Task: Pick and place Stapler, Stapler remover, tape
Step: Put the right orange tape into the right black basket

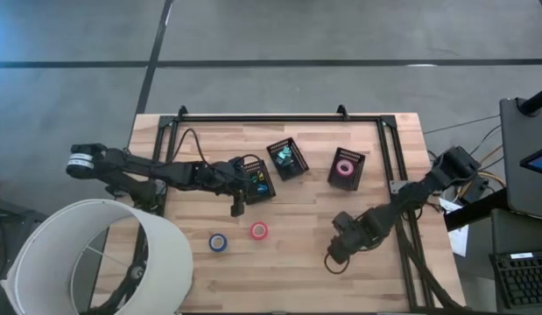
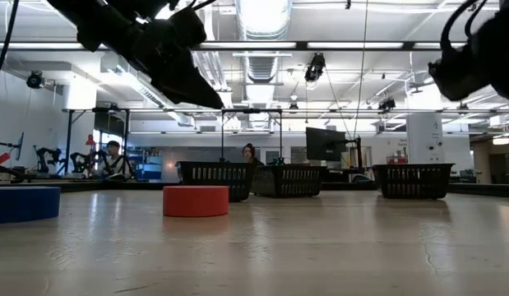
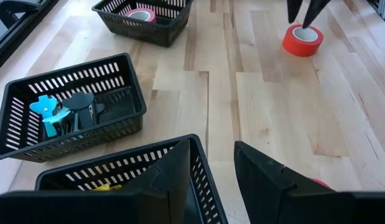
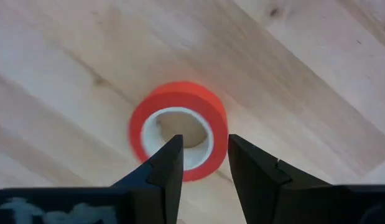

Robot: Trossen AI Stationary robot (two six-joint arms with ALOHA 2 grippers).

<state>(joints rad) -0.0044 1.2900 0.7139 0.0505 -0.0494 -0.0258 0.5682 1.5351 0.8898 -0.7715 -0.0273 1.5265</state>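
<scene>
My right gripper (image 4: 203,155) is open, pointing down over a red tape roll (image 4: 178,129) that lies flat on the table near the front right (image 1: 338,262). One finger stands over the roll's hollow centre, the other just outside its wall. My left gripper (image 1: 238,206) is open and empty at the near side of the left black mesh bin (image 1: 257,179). A second red roll (image 1: 259,231) and a blue roll (image 1: 218,242) lie flat on the table. A pink roll (image 1: 346,168) lies in the right bin. A blue stapler remover (image 3: 50,113) and a black piece lie in the middle bin (image 1: 286,159). My right gripper's fingers straddle the red roll's wall (image 4: 218,127) from above. I cannot tell whether they touch it.
A large white lampshade (image 1: 95,258) stands off the table's front left corner. A black frame (image 1: 279,118) runs along the far edge and down both sides. Bare wood lies between the bins and the near edge. People sit in the room behind (image 2: 249,154).
</scene>
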